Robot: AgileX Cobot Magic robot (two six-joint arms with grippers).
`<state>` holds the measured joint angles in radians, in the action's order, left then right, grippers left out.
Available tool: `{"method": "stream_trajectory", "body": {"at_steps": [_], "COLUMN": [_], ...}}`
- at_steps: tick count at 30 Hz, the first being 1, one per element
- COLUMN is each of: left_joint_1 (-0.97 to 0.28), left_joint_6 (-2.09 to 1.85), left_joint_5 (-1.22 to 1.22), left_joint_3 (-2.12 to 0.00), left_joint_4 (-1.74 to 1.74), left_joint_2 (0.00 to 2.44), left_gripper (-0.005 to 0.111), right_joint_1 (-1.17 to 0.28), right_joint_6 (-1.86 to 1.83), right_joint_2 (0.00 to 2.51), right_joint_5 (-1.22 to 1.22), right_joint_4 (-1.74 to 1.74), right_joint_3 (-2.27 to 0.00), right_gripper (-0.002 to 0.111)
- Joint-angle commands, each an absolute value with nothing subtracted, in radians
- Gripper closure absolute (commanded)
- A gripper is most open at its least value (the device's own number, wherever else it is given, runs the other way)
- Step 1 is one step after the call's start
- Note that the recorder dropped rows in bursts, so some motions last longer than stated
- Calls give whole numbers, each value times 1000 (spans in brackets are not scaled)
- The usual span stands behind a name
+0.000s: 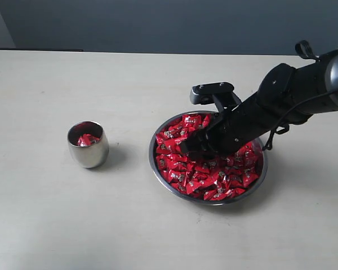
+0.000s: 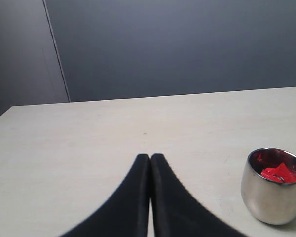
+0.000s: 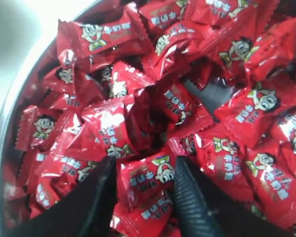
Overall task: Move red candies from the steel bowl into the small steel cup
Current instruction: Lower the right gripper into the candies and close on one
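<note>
Dozens of red crinkle-wrapped candies point(image 1: 214, 174) fill wide shallow steel bowl point(image 1: 152, 158); right hand point(image 3: 143, 170) down among them, spread astride one; left hand point(image 2: 150, 158) pressed together; small rounded steel cup point(image 1: 88, 149) apart on worktop point(image 1: 73, 219), red candy inside

Black jointed right arm point(image 1: 287, 93) comes in from the right edge of the exterior view and slopes down and leftward, wrist low. Black two-finger right gripper point(image 1: 192, 147) points downward, its ribbed fingers point(image 3: 187, 197) standing apart. Black smooth-fingered left gripper point(image 2: 150, 158): tips pressed together, nothing between them.
</note>
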<state>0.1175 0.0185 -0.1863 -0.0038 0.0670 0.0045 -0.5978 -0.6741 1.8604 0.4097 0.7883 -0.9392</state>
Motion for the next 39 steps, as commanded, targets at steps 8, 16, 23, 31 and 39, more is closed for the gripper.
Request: {"method": "stream_trajectory", "body": {"at_steps": [8,16,23,31,39], "left_joint_1": [118,118,118,118,118], "left_joint_6": [20,20,20,20,20], "left_joint_5": [-181,-179,-181,-181,-181], "left_joint_3": [0,0,0,0,0], "left_joint_4": [68,68,68,68,68], "left_joint_2": [0,0,0,0,0], "left_gripper": [106,106,106,106,106], "right_joint_1": [-599,-599,-599,-599,-599], "right_joint_6": [-673,-600,-593,-590,-590], "right_joint_2": [1930,1963,1964,1990,2023], "right_joint_5": [431,494,496,492,503], "right_joint_4": [734,639,637,634,632], "right_joint_3": [-995,-1015,-1042,-1042,-1042], "right_gripper": [70,69,64,64,64]}}
